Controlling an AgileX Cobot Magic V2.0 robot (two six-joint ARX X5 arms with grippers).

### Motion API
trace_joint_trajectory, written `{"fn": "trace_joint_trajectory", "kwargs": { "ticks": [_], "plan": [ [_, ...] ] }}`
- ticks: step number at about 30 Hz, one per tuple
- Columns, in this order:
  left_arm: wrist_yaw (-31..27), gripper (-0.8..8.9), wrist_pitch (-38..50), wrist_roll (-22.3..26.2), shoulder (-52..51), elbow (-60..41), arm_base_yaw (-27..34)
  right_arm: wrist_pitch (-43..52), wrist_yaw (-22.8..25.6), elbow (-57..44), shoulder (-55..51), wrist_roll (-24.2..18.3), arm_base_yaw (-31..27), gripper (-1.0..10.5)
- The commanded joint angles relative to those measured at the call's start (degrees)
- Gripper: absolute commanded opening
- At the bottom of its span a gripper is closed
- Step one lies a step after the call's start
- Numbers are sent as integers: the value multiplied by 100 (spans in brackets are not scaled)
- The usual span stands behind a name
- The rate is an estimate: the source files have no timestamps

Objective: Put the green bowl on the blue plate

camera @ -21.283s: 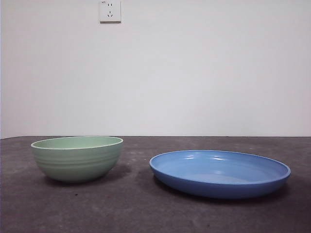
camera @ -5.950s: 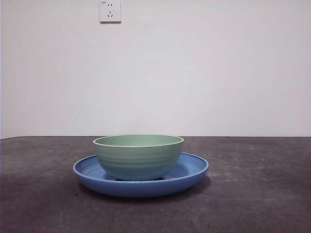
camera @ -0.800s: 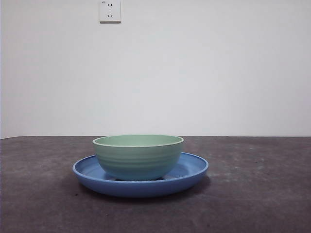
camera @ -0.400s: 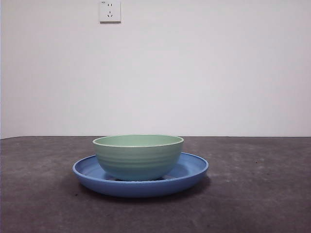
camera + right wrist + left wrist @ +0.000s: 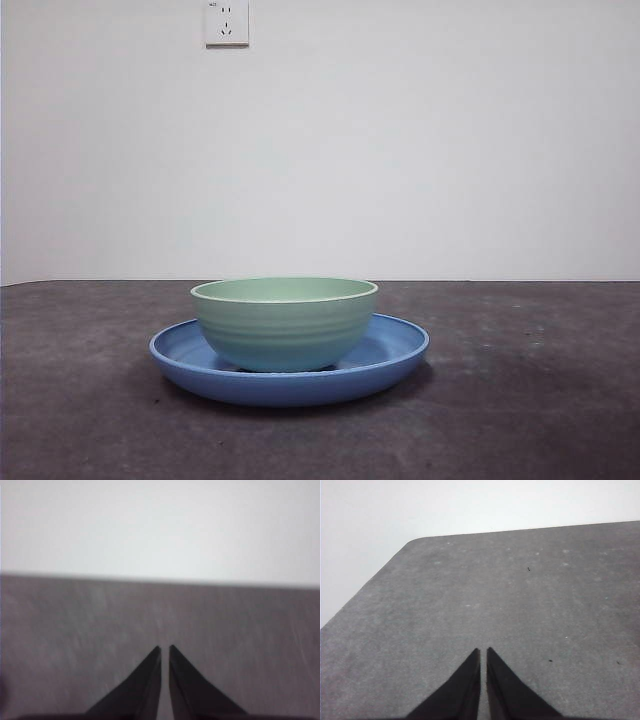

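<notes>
The green bowl (image 5: 285,322) stands upright on the blue plate (image 5: 395,348), its base resting in the plate's shallow well. It sits a little off the plate's middle, so more of the blue rim shows on the side toward the bare right part of the surface (image 5: 540,400) than on the other side. The bowl's pale rim is level and its faint ridges run straight across its outside. The plate lies flat on the dark grey surface, and the white wall (image 5: 420,150) rises behind it. A white wall socket (image 5: 227,22) is mounted high on that wall, above the bowl and slightly to the bowl's left.

Neither arm reaches the plate in the front view. The left gripper (image 5: 483,652) hangs over a bare stretch of surface near a rounded corner, its jaws closed with only a thin slit between the tips and nothing held. The right gripper (image 5: 165,650) likewise shows jaws drawn together and empty, over bare surface near the wall; that picture is blurred.
</notes>
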Motion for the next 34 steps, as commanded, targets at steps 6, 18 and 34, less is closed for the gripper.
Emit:
{"fn": "trace_joint_trajectory", "kwargs": {
  "ticks": [6,18,34],
  "plan": [
    [26,24,-44,-24,-7,-120,0,-35,763,-649,-391,-76,-11,24],
    [26,24,-44,-24,-7,-120,0,-710,844,-649,-599,-85,11,24],
    [26,24,-44,-24,-7,-120,0,-601,846,-647,-599,-61,11,24]
  ]
}}
